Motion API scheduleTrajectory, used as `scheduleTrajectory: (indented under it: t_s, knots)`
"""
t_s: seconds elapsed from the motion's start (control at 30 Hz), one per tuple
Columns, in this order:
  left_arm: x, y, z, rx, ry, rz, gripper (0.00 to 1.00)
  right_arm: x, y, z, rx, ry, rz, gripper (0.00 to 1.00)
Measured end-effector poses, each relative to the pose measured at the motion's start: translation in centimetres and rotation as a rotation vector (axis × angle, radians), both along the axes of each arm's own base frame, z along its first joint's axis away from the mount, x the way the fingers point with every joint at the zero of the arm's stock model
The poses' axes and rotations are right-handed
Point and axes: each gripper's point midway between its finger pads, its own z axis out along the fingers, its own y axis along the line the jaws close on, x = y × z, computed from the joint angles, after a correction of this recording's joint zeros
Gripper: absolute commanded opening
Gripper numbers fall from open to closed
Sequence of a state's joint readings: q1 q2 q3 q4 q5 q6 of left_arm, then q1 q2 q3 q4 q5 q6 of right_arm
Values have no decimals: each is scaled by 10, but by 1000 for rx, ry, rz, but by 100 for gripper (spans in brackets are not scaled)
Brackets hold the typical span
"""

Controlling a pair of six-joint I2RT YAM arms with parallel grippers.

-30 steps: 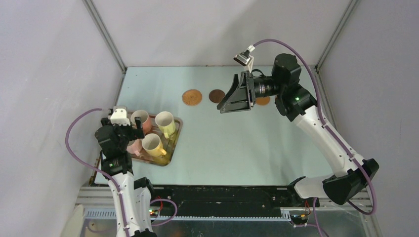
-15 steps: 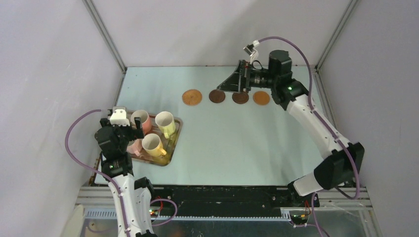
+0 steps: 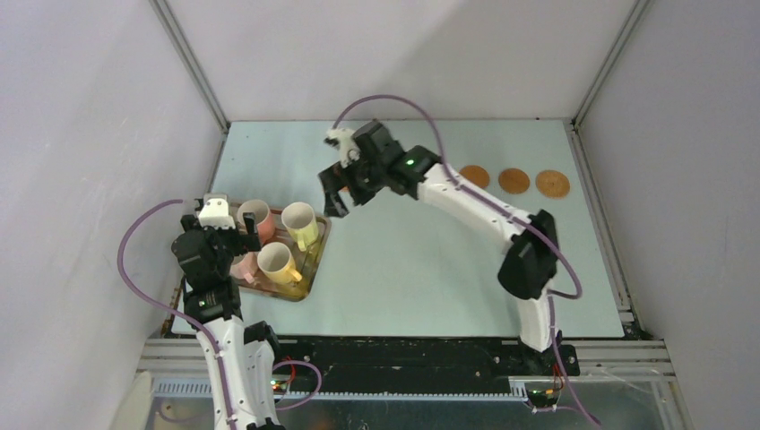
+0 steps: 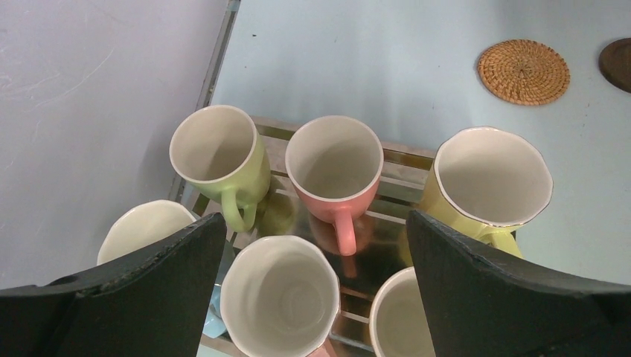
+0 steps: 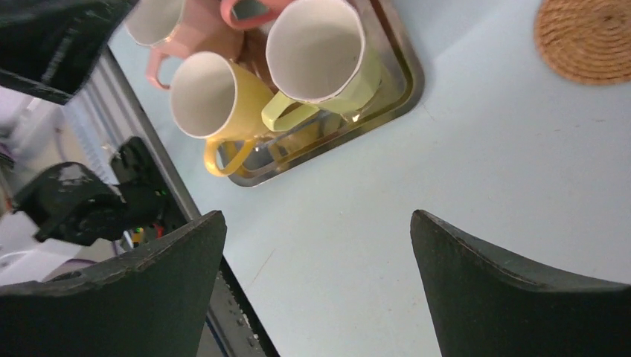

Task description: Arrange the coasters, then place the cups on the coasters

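Observation:
Several cups stand on a metal tray point(image 3: 315, 269) at the left. In the left wrist view I look down on a light green cup point(image 4: 219, 152), a salmon pink cup point(image 4: 335, 167) and a pale yellow-green cup point(image 4: 487, 182). My left gripper point(image 4: 316, 219) hangs open above a pale cup point(image 4: 279, 294), touching nothing. My right gripper point(image 3: 333, 199) is open and empty over bare table, just right of the tray. Its view shows the yellow cup point(image 5: 205, 97) and a woven coaster point(image 5: 588, 37). Three coasters point(image 3: 513, 181) lie in a row at the back right; the right arm hides the others.
Grey walls close in the table on the left, back and right. A woven coaster point(image 4: 523, 71) and a dark coaster point(image 4: 617, 63) lie beyond the tray. The right arm stretches diagonally across the table's middle. The arm bases and a cable rail point(image 3: 403, 354) line the near edge.
My right arm has swung from the back right over the coaster row to the left, ending beside the tray. The left arm has not moved. Both grippers stayed open.

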State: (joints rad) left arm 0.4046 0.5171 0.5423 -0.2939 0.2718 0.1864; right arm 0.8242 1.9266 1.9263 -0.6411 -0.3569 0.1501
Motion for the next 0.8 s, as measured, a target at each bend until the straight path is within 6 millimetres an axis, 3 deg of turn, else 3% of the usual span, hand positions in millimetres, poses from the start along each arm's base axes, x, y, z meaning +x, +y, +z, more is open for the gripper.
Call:
scheduleTrajectory:
  t_s: [0.13, 0.33, 0.8]
  knots:
    - [0, 1, -1, -2, 3, 6, 98, -11, 32, -40, -121, 1, 15, 100]
    - [0, 1, -2, -3, 6, 7, 98, -15, 55, -82, -217, 45, -33, 99]
    - [1, 1, -2, -3, 6, 6, 98, -6, 82, -109, -218, 111, -139, 99]
